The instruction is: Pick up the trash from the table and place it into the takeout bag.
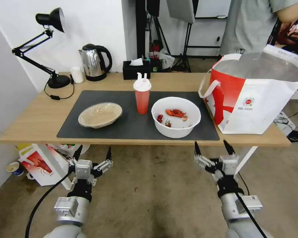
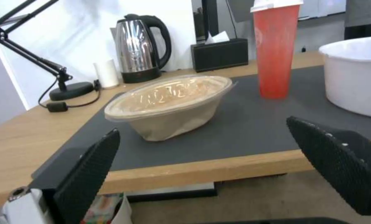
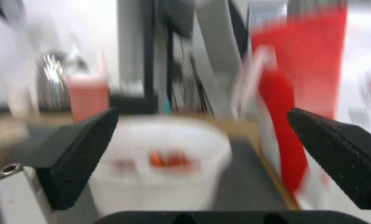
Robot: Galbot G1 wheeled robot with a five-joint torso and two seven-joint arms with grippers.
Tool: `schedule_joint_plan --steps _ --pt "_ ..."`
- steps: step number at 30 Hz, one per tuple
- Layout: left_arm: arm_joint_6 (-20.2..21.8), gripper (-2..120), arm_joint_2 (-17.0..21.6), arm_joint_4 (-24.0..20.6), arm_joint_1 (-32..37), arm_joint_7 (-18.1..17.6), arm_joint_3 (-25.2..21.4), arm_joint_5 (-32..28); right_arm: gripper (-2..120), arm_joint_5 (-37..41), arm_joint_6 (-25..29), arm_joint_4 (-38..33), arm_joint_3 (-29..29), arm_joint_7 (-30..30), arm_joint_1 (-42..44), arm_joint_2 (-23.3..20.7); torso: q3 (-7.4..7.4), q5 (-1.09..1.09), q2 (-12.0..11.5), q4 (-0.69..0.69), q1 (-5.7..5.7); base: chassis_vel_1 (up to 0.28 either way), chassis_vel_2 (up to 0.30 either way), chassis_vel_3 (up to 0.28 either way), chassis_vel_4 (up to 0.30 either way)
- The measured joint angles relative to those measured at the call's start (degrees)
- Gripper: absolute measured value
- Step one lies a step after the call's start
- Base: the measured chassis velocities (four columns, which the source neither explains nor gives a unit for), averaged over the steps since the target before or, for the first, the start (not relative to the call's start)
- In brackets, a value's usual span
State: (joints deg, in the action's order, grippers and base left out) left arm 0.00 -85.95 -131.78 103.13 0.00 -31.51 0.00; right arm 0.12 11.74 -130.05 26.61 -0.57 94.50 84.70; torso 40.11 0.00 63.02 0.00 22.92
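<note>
**Spotter:** Hands first, since you asked. Your left hand [image 1: 92, 153] hangs off the near edge of the bench [image 1: 29, 122], fingers spread apart, holding nothing. It faces the tan lidded container [image 1: 100, 114]. Your right hand [image 1: 212, 147] sits off the near edge too, toward the right. Its fingers are also apart and empty, and it points at the white bowl [image 1: 175, 116].

**Operator:** So how much of the job would you call done?

**Spotter:** None of it, as I judge it. All three pieces of trash sit on the grey mat [image 1: 69, 127]. You have the container on the left, the red cup [image 1: 142, 96] upright in the middle, and the bowl on the right with crayfish shells [image 1: 175, 113] inside.

**Operator:** And the bag?

**Spotter:** Your takeout bag [image 1: 251, 96] stands at the right end of the bench, just beside the mat. Its mouth is open and the foil lining shows. I cannot tell what is inside from these views, though no trash shows at its mouth.

**Operator:** What is left for me, then?

**Spotter:** Everything: three pick-ups and three drops into the bag. The bowl is nearest the bag and nearest your right hand. Leave the tissue box [image 1: 136, 69], the kettle [image 1: 94, 62] and the small white cup [image 1: 77, 74] along the far edge alone.
</note>
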Motion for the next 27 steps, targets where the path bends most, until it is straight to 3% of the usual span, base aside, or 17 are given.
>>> schedule_joint_plan --steps 11,18,22,23,27 --pt "0.00 100 0.00 0.00 0.00 0.00 -0.01 0.00 100 0.38 15.10 2.20 -6.34 -0.86 -11.06 -1.60 0.01 0.00 0.00 0.00 0.01 0.000 0.000 0.000 0.000" --pt "0.00 100 0.00 0.00 -0.01 0.00 0.00 0.00 100 1.28 15.01 1.60 -6.33 -0.57 -10.96 -2.08 0.00 0.04 -0.01 0.01 0.00 0.000 0.000 0.000 0.000" --pt "0.00 100 -0.01 0.00 0.00 0.00 0.01 0.00 100 6.10 12.06 -4.42 -4.69 1.67 -8.29 -5.45 0.00 -0.06 0.01 -0.06 0.01 0.000 0.000 0.000 0.000" --pt "0.00 100 0.00 0.00 -0.01 0.02 0.00 0.00 100 6.91 11.51 -5.09 -4.50 2.01 -8.03 -5.93 -0.01 0.06 0.01 -0.02 0.00 0.000 0.000 0.000 0.000" --pt "0.00 100 0.00 0.00 0.00 0.01 0.00 0.00 100 11.41 7.88 -8.30 -2.24 3.91 -6.72 -8.36 -0.01 -0.02 0.00 0.00 0.01 0.000 0.000 0.000 0.000"
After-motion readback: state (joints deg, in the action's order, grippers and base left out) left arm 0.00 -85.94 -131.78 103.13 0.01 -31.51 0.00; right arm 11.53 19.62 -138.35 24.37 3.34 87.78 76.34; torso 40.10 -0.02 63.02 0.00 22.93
